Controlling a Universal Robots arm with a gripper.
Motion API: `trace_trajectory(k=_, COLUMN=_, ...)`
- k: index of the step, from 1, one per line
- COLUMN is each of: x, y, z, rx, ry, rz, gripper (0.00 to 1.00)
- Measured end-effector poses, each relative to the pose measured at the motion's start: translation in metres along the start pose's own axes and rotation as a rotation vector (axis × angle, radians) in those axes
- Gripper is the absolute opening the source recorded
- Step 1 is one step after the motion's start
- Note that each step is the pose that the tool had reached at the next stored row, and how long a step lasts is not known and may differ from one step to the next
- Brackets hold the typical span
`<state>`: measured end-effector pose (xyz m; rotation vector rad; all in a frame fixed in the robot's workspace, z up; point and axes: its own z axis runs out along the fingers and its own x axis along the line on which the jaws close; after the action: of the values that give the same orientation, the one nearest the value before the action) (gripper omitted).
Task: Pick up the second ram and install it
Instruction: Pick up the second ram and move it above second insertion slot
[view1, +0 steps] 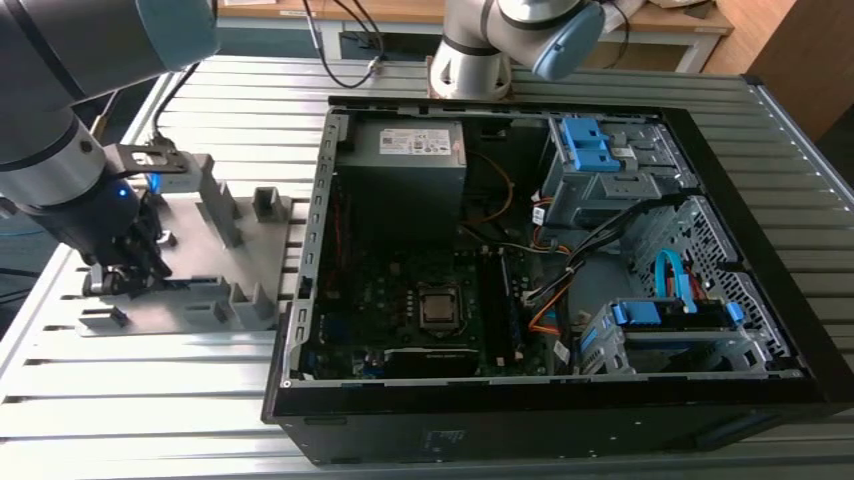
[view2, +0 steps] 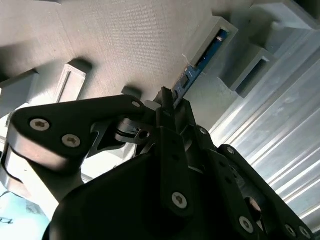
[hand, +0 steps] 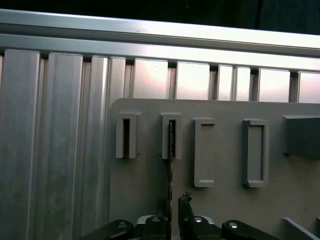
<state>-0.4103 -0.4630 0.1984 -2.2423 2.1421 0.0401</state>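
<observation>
The second ram (view2: 201, 61) is a slim blue-green board standing on edge in a grey slot holder (view2: 216, 34) on the fixture plate. In the first wrist view the second ram (hand: 171, 162) is a thin dark edge running from its holder (hand: 171, 135) down between my fingertips. My gripper (view2: 167, 102) is open around the ram's near end, one black finger on each side. In the exterior view my gripper (view1: 131, 272) is low over the grey fixture plate (view1: 200, 300), at that view's left of the computer case.
The open computer case (view1: 534, 250) lies on the slatted aluminium table (view1: 134, 400), its motherboard (view1: 414, 300) facing up. Other grey holders (hand: 205, 150) and upright blocks (view1: 220, 205) stand on the plate. A second arm's base (view1: 467, 50) is behind the case.
</observation>
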Motion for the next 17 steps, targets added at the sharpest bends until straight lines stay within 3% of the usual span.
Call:
trace_trajectory(k=6, x=0.0007, y=0.0004, z=0.0066, rx=-0.0004, ry=0.0001, rz=0.0, gripper=0.24)
trace_trajectory(k=17, x=0.0007, y=0.0046, z=0.0116, rx=-0.0005, ry=0.0001, rz=0.0, gripper=0.24)
